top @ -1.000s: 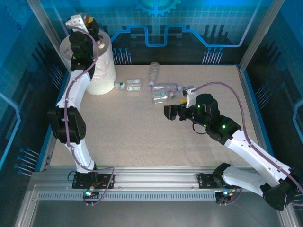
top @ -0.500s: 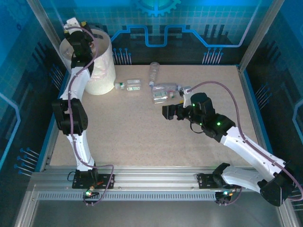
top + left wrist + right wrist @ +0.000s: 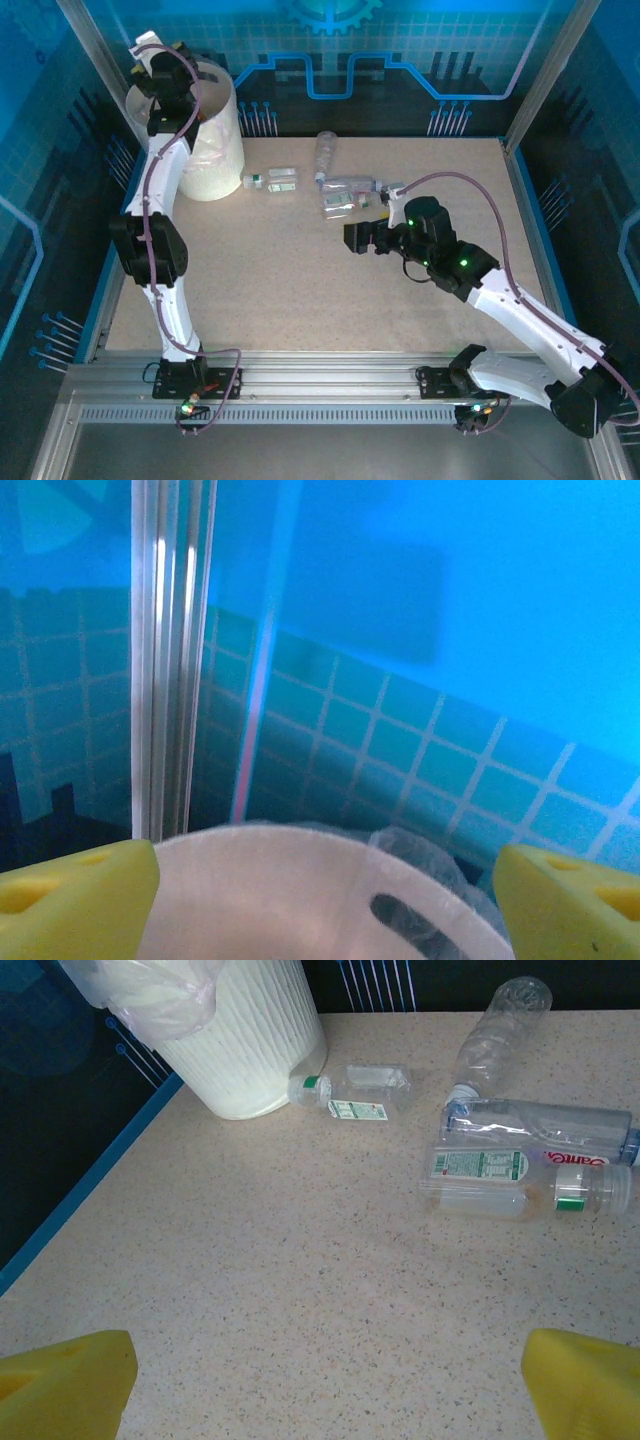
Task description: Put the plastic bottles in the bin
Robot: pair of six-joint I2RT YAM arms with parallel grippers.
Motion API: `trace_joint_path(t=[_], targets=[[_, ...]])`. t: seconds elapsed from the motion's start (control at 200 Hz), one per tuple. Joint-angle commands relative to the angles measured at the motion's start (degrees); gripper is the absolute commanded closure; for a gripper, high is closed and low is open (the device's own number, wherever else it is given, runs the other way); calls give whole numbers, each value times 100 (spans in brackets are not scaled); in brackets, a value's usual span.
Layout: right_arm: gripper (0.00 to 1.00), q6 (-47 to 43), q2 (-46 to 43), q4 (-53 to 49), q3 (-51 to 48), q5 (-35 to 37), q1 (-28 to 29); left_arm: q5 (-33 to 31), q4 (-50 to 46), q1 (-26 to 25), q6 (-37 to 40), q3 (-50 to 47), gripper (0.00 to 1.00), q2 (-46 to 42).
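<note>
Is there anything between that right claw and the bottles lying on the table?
Nothing visible. The open right gripper faces the bottles with just tabletop lying between them.

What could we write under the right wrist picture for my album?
The open right gripper looks across the table at plastic bottles lying near the white bin.

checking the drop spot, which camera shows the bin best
Top external: the bin stands whole, rim to base, though the left arm crosses part of it. Right wrist crops its top, showing wall and liner. Left wrist catches the rim and a handle slot.
</note>
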Motion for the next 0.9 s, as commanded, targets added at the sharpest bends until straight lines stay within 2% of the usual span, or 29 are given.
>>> trace_joint_path(t=[0.0,0.135,0.3,0.515,0.64,0.705,0.805,0.895], targets=[[0,-19,-195,-3,-80,37,11,-155,-466,-215,-283,144,9,-349],[0,-16,-222,-38,-74,31,11,-173,-785,-584,-396,78,1,-504],[0,43,-304,-73,-49,-1,9,-172,-662,-1162,-564,-516,1,-917],[0,135,-552,-82,-263,91,12,-556,-350,-2016,-974,-1454,1,-1337],[0,187,-633,-194,-320,140,9,-935,-907,-2423,-2127,-1691,1,-1310],[0,203,-690,-353,-302,181,10,-1105,-1656,-2582,-3201,-1612,1,-1187],[0,221,-853,-533,-368,264,12,-1002,-2786,-2738,-4728,-1378,1,-845],[0,228,-1049,-589,-425,374,3,-867,-3283,-2844,-5366,-1152,1,-412]])
